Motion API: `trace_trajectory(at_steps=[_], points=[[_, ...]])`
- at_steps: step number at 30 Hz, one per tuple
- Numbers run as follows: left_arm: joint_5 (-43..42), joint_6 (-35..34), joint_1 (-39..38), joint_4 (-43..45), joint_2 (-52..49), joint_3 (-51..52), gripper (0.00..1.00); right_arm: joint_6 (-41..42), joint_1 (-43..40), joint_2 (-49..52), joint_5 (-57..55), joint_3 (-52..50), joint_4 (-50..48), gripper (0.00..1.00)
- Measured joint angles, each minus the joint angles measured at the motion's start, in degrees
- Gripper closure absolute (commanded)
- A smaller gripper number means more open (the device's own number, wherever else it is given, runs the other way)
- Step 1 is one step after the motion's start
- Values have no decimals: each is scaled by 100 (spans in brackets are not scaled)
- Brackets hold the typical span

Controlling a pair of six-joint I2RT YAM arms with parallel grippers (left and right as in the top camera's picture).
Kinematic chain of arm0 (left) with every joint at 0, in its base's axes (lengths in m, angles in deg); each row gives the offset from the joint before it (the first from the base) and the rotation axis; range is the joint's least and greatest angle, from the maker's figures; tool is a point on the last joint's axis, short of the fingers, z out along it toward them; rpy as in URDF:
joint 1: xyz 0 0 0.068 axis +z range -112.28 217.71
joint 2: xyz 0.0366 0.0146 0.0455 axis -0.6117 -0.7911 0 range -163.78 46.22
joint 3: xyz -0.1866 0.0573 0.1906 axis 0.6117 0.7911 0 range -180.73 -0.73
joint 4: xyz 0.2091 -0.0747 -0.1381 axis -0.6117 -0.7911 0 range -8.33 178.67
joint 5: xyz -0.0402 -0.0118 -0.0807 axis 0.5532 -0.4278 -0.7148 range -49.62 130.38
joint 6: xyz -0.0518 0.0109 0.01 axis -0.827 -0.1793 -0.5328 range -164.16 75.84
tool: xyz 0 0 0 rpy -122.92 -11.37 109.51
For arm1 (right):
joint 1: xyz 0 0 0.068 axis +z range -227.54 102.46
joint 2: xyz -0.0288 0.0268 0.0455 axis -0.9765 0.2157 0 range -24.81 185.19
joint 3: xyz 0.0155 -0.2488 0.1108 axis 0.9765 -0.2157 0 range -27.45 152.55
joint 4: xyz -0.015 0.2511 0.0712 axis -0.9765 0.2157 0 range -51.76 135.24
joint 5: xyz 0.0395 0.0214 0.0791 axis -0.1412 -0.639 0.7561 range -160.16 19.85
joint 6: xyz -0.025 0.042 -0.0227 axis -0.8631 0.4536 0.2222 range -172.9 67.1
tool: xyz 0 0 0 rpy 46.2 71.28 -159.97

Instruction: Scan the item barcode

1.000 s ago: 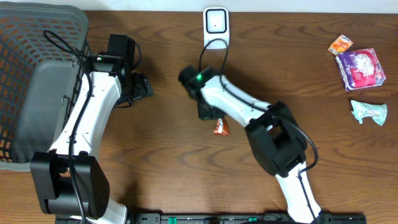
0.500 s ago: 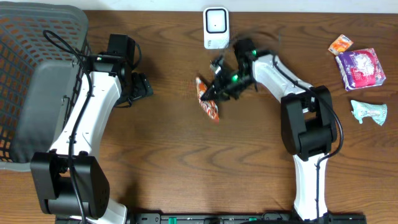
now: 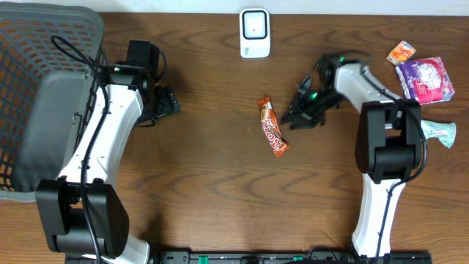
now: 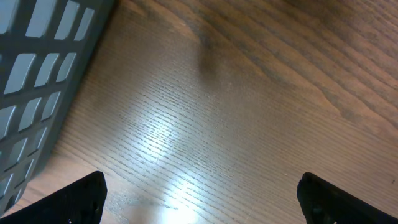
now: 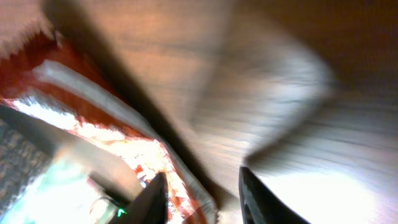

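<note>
Two arms stood over a brown wooden table (image 3: 205,198). Left gripper (image 3: 167,103) sat left of centre, just beside the grey mesh basket (image 3: 22,44) that filled the upper left. Its jaws were spread wide with nothing between them, and its wrist view showed only bare wood and the basket wall. Right gripper (image 3: 302,111) sat right of centre, low to the table. Its wrist view was badly blurred, but the two dark fingers (image 5: 155,196) stood parted and clamped nothing. Candy bar (image 3: 272,126), in an orange-red wrapper, lay free on the wood at mid-frame, just left of the right gripper, slanting from upper left to lower right. White scanner (image 3: 254,33) stood at top centre, well apart from the bar. Far right held an orange packet (image 3: 401,51), a purple packet (image 3: 425,79) and a teal wrapper (image 3: 436,132).
</note>
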Motion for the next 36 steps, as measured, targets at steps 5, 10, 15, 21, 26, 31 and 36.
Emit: trace_trajectory(at_steps=[5,10,15,21,26,31,36], points=[[0,0,0,0,0,2,2,-356,120,-35,-1209,1543,1403,38],[-2,0,2,0,0,2,2,-614,682,-133,-1832,2098,1749,1],[-2,0,0,0,0,0,2,-664,1534,-131,-2411,2096,1193,1],[-2,0,2,0,0,0,2,-664,2168,-131,-2907,2096,977,1],[-2,0,2,0,0,2,2,-481,2490,-131,-3969,2096,1139,1],[-2,0,2,0,0,2,2,-262,2953,-129,-4894,2092,1163,1],[-2,0,2,0,0,0,2,33,3189,-131,-5362,1945,1060,1]])
